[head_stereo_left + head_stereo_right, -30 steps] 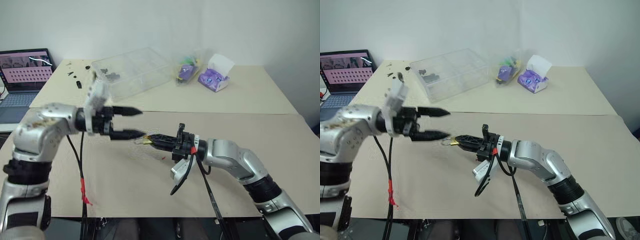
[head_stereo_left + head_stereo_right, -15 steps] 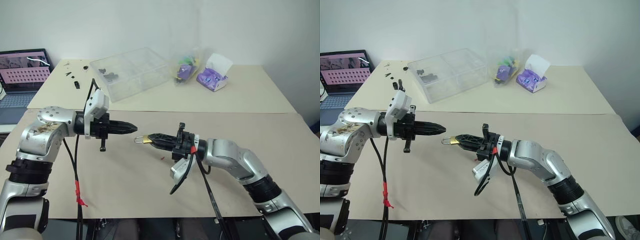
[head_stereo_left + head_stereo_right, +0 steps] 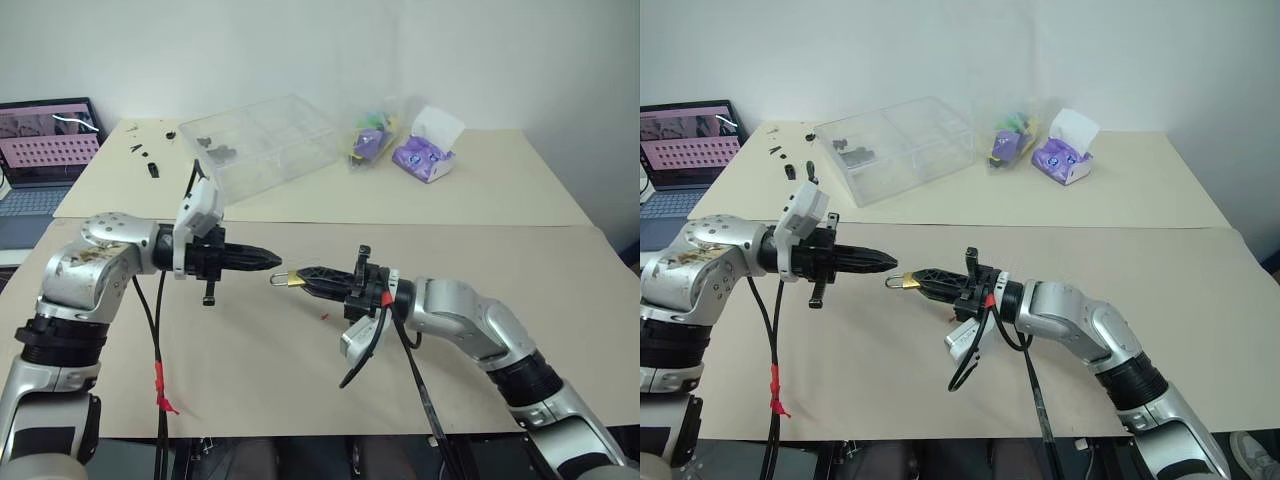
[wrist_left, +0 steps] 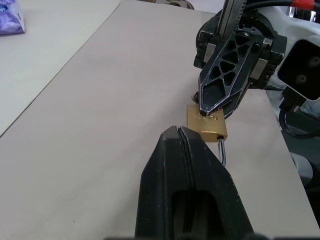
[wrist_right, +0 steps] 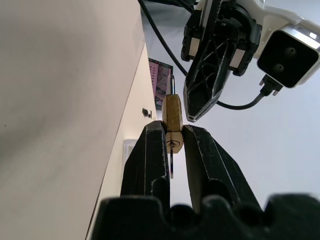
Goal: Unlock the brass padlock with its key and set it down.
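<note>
The brass padlock point(image 3: 294, 281) is held above the worktop point(image 3: 480, 190), clamped by its body between the right hand's point(image 3: 303, 274) fingertips, shackle pointing left. The left hand point(image 3: 272, 261), fingers pressed together and empty, points at it from just left, tips nearly touching the shackle.

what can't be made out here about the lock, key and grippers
- The key: too small for the head views.
- Yellow-gold brass padlock: left wrist view, the right gripper covers one end.
- Thin silver shackle: left wrist view, mostly behind the shut left gripper; locked or unlocked unclear.
</note>
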`<action>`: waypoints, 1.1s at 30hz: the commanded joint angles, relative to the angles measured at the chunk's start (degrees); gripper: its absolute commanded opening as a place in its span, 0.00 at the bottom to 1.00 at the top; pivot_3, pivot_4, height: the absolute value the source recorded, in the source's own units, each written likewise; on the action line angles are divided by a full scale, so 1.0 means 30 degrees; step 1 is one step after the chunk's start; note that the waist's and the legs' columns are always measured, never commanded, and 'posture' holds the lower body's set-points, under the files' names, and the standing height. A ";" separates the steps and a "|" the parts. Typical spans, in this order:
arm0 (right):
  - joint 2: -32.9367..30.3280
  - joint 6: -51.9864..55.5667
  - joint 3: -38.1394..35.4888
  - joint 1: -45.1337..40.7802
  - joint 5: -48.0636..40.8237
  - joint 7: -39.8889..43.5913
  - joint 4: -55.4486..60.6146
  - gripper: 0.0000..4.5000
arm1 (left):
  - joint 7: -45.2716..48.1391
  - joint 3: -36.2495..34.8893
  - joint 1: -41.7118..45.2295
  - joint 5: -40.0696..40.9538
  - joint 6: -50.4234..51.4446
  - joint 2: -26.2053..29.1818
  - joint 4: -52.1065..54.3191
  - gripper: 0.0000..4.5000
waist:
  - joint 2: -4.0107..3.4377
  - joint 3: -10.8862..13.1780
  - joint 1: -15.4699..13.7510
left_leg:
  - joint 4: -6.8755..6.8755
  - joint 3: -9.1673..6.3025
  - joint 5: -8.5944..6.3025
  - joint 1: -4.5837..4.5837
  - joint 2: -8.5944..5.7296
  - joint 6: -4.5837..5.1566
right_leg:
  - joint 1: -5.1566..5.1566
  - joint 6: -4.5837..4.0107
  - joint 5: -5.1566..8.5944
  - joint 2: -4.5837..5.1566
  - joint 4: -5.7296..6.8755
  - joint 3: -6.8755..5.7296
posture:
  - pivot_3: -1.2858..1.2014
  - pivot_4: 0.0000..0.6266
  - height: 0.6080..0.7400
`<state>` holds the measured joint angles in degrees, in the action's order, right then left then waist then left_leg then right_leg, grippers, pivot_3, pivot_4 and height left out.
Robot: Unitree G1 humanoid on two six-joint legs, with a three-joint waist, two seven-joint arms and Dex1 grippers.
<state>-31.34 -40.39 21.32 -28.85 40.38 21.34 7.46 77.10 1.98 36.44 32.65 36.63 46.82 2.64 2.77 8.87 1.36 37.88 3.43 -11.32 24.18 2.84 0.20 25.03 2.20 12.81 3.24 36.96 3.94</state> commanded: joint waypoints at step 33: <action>-0.0296 -0.0385 -0.0987 -0.0647 0.0316 -0.0801 0.2001 0.02 | 0.0406 0.0358 -0.0389 0.0088 0.0282 0.0731 0.1014 0.01 | 0.0001 0.0001 0.0302 | 0.0000 -0.0004 0.0000 -0.0003 0.0000 0.0000 | 0.0002 0.0007 0.0011 0.0000 0.0009 0.0000 | 0.52 0.24 1.00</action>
<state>-32.37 -40.74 21.07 -28.98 42.13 21.01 10.07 78.65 3.29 34.18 33.32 37.79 49.05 5.53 2.77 8.87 2.26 37.88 3.42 -11.32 24.18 2.84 0.20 25.03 2.22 12.84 3.24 36.99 3.94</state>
